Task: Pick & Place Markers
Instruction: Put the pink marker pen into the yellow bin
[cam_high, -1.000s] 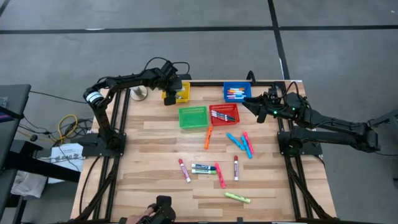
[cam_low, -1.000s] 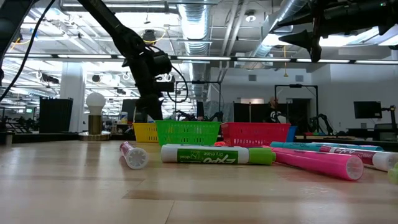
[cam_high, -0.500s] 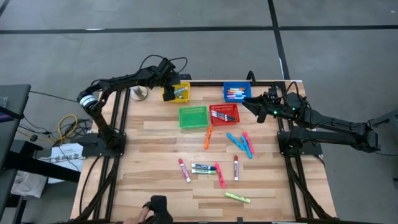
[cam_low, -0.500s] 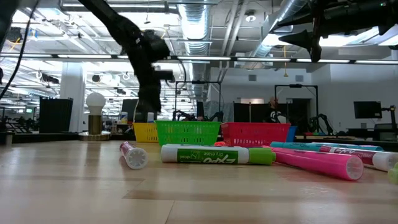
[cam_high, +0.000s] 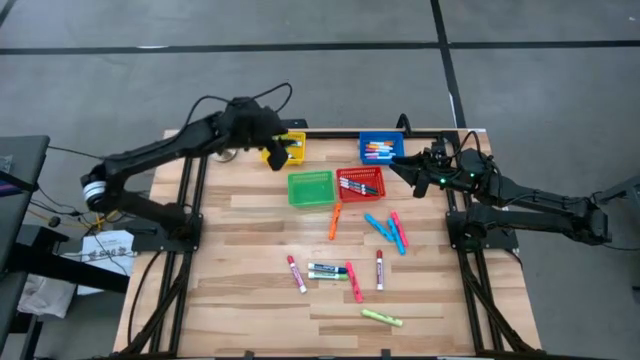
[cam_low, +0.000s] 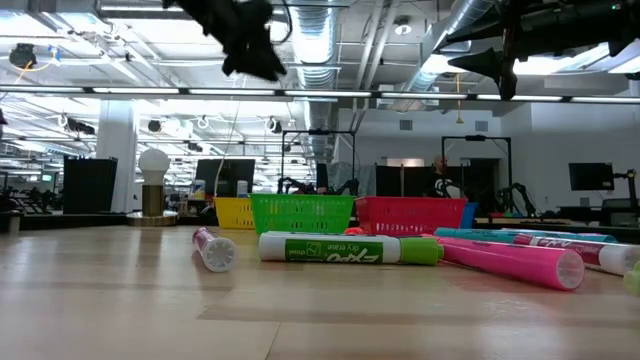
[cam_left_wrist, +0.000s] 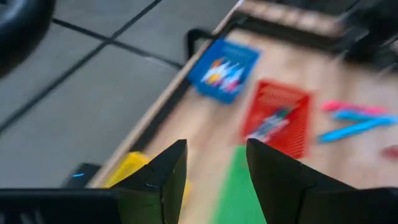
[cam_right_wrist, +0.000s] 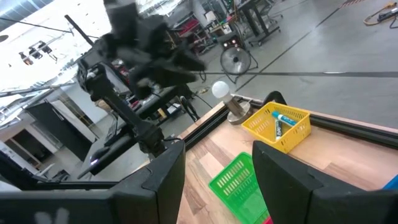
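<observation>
Found most of the markers (cam_high: 325, 270) loose on the wooden counter (cam_high: 230, 290), on the near side of four baskets. Saw an orange marker (cam_high: 335, 221) running from the baskets toward the near edge, just in front of the green basket (cam_high: 311, 188). Noted two blue markers (cam_high: 378, 228) and a pink marker (cam_high: 398, 230) slanted to its right. Lower down, noted a green-capped marker (cam_low: 350, 249) lying crosswise among upright-lying red and pink ones.

Saw more markers filling the red basket (cam_high: 360, 183) and the blue basket (cam_high: 381, 149), and two in the yellow basket (cam_right_wrist: 278, 127).

Found the left hand (cam_left_wrist: 216, 149) raised by the yellow basket, fingers apart, empty. Found the right hand (cam_right_wrist: 219, 152) hovering beside the red and blue baskets, likewise spread and empty.
</observation>
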